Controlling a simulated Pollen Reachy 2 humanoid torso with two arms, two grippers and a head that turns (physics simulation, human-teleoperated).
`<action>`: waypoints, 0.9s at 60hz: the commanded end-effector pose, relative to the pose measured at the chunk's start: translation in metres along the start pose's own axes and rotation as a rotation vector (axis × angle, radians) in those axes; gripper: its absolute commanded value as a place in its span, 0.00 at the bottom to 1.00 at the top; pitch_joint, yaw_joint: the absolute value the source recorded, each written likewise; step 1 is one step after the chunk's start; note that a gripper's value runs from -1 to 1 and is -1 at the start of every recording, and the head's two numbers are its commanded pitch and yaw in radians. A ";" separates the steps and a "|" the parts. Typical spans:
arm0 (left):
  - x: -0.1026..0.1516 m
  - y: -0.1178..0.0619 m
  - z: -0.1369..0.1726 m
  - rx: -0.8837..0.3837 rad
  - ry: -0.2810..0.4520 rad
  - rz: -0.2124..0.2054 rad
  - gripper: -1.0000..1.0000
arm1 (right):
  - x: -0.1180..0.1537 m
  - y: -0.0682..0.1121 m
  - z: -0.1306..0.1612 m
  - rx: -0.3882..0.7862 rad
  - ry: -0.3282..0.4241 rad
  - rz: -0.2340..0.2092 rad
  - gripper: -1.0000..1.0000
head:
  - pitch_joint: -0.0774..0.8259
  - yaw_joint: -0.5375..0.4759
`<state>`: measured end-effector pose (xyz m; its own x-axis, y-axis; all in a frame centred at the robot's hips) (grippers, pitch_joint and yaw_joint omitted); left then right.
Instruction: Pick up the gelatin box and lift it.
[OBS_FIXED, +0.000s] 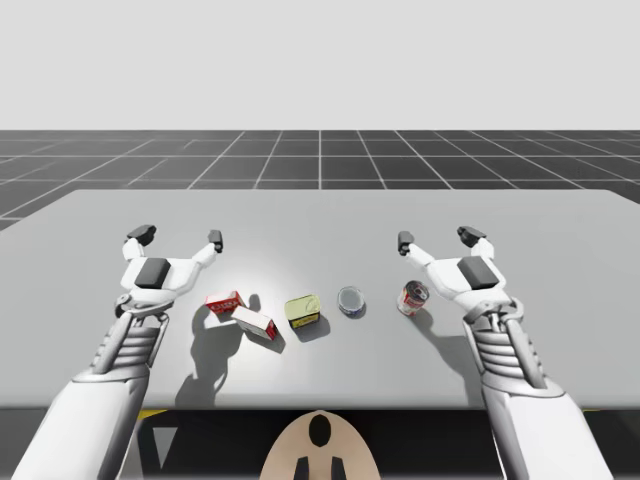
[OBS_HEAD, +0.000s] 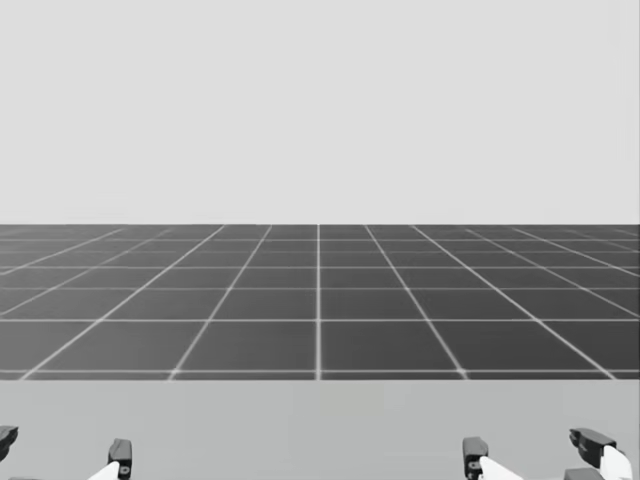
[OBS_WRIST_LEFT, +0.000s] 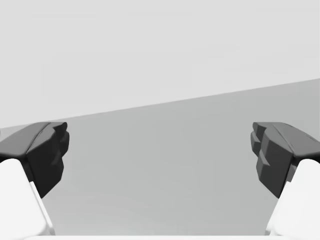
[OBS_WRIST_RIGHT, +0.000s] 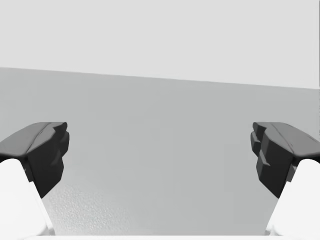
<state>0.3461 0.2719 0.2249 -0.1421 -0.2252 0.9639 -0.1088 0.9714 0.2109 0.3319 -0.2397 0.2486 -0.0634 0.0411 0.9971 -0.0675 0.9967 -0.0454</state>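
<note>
High view, nearest first. Both arms come in from the bottom edge, forearms raised and angled forward over the grey table (OBS_FIXED: 560, 300).

Five items in one row across the table's near half: two boxes, three cans.
- near box (OBS_FIXED: 255, 323), red and white, lying flat. It is close against the far box (OBS_FIXED: 224, 302), also red and white, which sits just beside the left wrist.
- One of these is the gelatin box, but too small to tell which. Neither is held.
- squat yellow-green can (OBS_FIXED: 303, 309), mid-row.
- low silver-blue can (OBS_FIXED: 351, 300), beside it.
- upright red can (OBS_FIXED: 413, 297), just inside the right wrist, fully in view.

Beyond the row: left gripper (OBS_FIXED: 179, 236) (OBS_WRIST_LEFT: 160, 150) spread wide, nothing between the fingers, bare table ahead. Right gripper (OBS_FIXED: 438, 238) (OBS_WRIST_RIGHT: 160, 150) likewise wide and holding nothing.

Head view: the fingertips of each gripper, left (OBS_HEAD: 62, 445) and right (OBS_HEAD: 533, 445), poke up at the bottom edge, the rest cut off. Dark grid floor (OBS_HEAD: 320, 300) lies past the table.
</note>
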 end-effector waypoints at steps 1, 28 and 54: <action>0.000 -0.001 0.000 0.001 -0.004 -0.012 0.00 | 0.000 0.001 0.002 -0.002 -0.004 0.002 0.00 | 0.10 0.53; 0.000 -0.001 0.000 0.003 -0.007 -0.032 0.00 | 0.000 0.001 -0.002 -0.015 -0.006 0.007 0.00 | 0.52 0.58; 0.001 0.000 -0.002 -0.004 -0.004 -0.029 0.00 | -0.001 0.002 -0.001 -0.005 0.004 0.016 0.00 | 0.82 0.85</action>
<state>0.3473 0.2715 0.2253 -0.1434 -0.2549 0.9563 -0.1117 0.9643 0.2402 0.3330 -0.2387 0.2489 -0.0651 0.0536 0.9964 -0.0591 0.9966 -0.0575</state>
